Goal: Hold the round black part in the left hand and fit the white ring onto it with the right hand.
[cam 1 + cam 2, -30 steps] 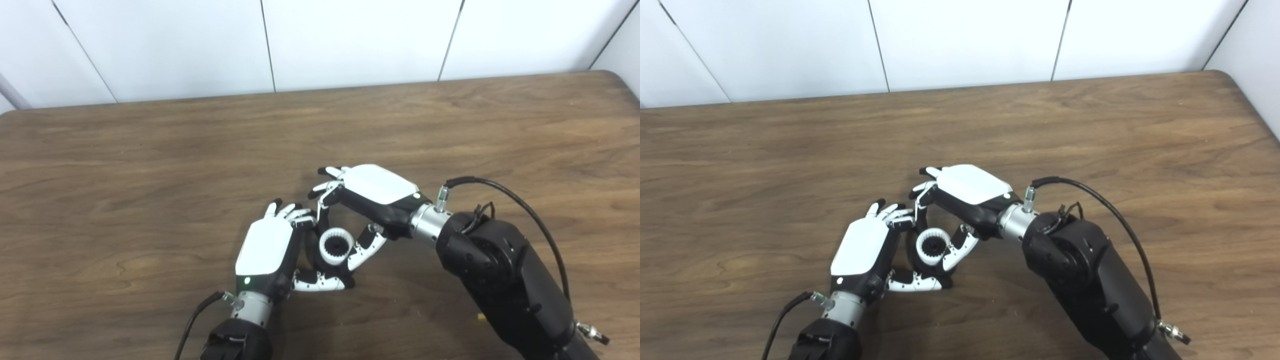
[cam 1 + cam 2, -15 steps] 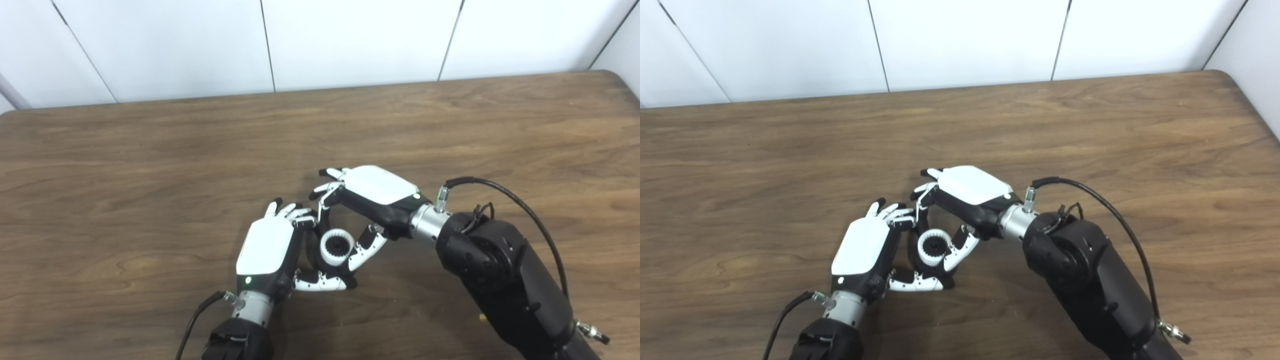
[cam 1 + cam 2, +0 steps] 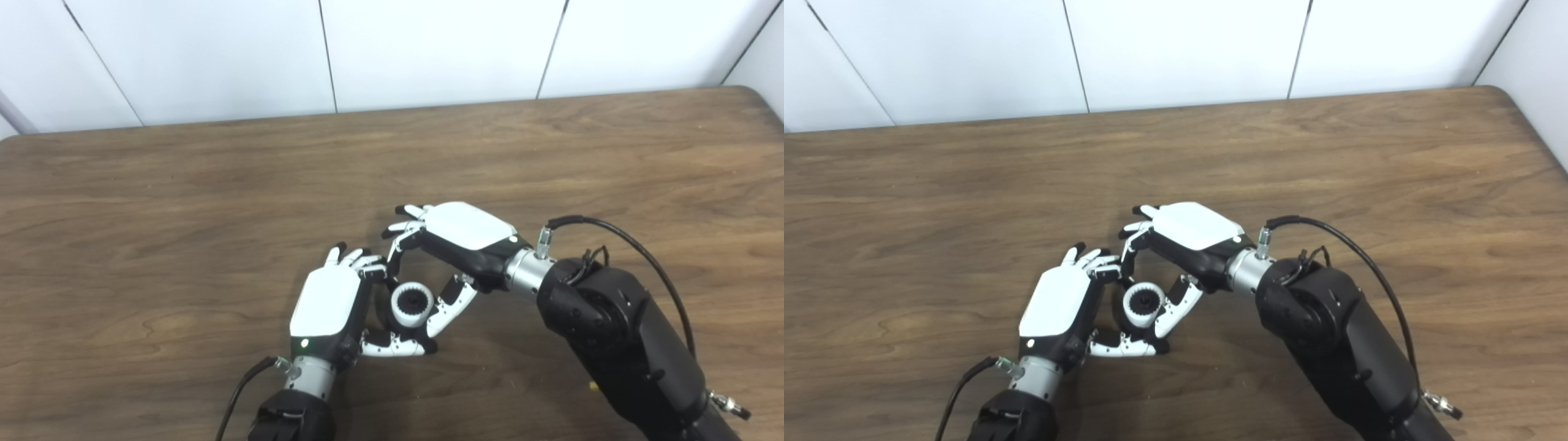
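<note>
Where our hands meet, lower centre of the frame: left hand (image 3: pixel 327 303) grasping black part (image 3: pixel 414 302), white ring (image 3: pixel 412 304) around it; right hand (image 3: pixel 462 236) pinching the ring; wooden table (image 3: pixel 184 202) beneath.

table (image 3: pixel 184 184): wood or wood-look laminate, brown grain, matt, smooth, faint sheen
wall (image 3: pixel 429 49): white panels, smooth, matt, thin dark seams
left hand (image 3: pixel 324 303): back plate white glossy plastic; palm + sides black matt plastic; fingers white/black plastic segs
right hand (image 3: pixel 462 236): same, white glossy shell, black matt body
wrists: bare metal collars, silver, shiny, e.g. right wrist (image 3: pixel 523 272)
right forearm (image 3: pixel 618 337): black plastic casing, semi-matt
cable (image 3: pixel 637 248): black rubbery sheath, slight gloss, metal plug
white ring (image 3: pixel 412 304): white plastic, looks matt, toothed inner edge
round black part (image 3: pixel 1141 304): black, matt; material unclear, mostly hidden
</note>
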Robot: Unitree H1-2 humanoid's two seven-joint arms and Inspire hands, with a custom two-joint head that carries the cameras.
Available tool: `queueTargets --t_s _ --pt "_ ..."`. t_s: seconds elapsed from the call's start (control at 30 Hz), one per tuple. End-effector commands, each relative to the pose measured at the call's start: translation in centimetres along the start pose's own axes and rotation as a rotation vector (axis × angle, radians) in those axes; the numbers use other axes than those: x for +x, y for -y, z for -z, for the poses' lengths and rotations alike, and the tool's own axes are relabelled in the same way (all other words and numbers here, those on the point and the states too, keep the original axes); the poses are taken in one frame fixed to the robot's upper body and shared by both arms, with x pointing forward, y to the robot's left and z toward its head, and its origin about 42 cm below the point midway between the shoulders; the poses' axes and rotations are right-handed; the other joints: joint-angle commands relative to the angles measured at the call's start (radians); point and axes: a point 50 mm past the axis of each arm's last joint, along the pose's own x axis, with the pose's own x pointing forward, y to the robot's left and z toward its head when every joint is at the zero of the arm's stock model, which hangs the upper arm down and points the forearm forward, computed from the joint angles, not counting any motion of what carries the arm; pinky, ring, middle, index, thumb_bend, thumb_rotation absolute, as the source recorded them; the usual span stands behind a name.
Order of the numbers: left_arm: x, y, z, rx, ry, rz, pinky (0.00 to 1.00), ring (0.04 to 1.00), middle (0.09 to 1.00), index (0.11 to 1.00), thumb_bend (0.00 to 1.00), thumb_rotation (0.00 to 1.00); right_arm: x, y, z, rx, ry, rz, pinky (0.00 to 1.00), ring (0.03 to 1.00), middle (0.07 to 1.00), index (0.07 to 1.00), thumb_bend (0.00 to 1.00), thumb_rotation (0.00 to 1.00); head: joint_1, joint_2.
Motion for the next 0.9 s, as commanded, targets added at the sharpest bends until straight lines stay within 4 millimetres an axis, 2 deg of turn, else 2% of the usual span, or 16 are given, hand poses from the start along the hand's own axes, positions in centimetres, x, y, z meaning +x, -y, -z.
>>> queueTargets --t_s 0.0,0.37,0.87 --pt "0.2 -0.6 -0.5 -0.001 0.02 -0.027 1.0 0.89 0.796 0.485 0.52 0.05 0.0 1.6 -0.7 -0.026 0.028 0.061 1.0 1.0 0.889 0.603 1.0 0.29 -0.001 0.0" --pt "0.2 -0.5 -0.4 -0.001 0.017 -0.023 1.0 0.893 0.8 0.485 0.52 0.05 -0.3 1.7 -0.3 -0.021 0.012 0.06 1.0 1.0 0.884 0.555 0.98 0.23 0.0 0.002" --pt "0.2 -0.6 -0.2 -0.003 0.015 -0.024 1.0 0.894 0.798 0.485 0.52 0.05 -2.3 4.8 1.5 -0.026 -0.039 0.131 1.0 1.0 0.901 0.608 0.95 0.27 -0.005 0.0"
